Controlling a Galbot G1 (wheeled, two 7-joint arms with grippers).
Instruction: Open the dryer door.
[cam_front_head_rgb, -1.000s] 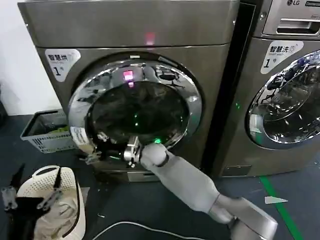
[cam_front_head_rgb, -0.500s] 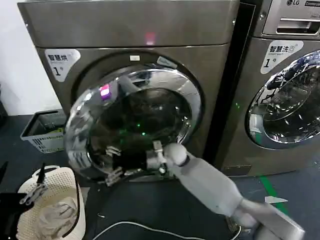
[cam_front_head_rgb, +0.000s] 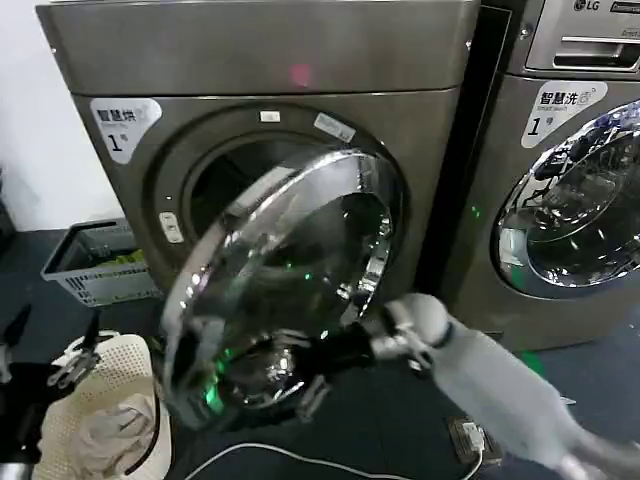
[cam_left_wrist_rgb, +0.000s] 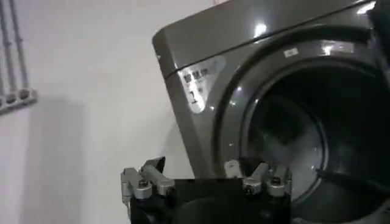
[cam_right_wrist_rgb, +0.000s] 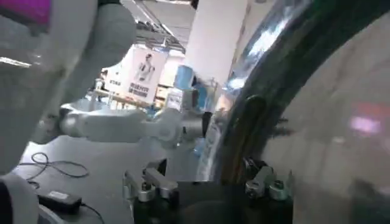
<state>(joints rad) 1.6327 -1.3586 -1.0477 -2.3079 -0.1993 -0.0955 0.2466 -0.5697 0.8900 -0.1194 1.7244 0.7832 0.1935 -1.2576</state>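
The dryer (cam_front_head_rgb: 120, 60) stands behind my right claw (cam_front_head_rgb: 305, 370), and its door (cam_front_head_rgb: 275, 280) hangs part-open off hinges on its right side, the dark drum mouth (cam_front_head_rgb: 215, 185) showing beyond; I judge the door stiff, heavy on its swing, with a slick chrome ring and breakable glass, so the lower free rim is the place to hold. My right claw sits at that rim, touching it, though I cannot tell how far apart its fingers stand. My left claw (cam_front_head_rgb: 45, 365) waits low, fingers apart, empty, above a pale laundry basket (cam_front_head_rgb: 120, 400).

Dim indoor light; glare streaks the dryer door (cam_front_head_rgb: 290, 290) chrome ring, green and pink reflections speckle its glass, motion blur smears the right arm (cam_front_head_rgb: 500, 375).
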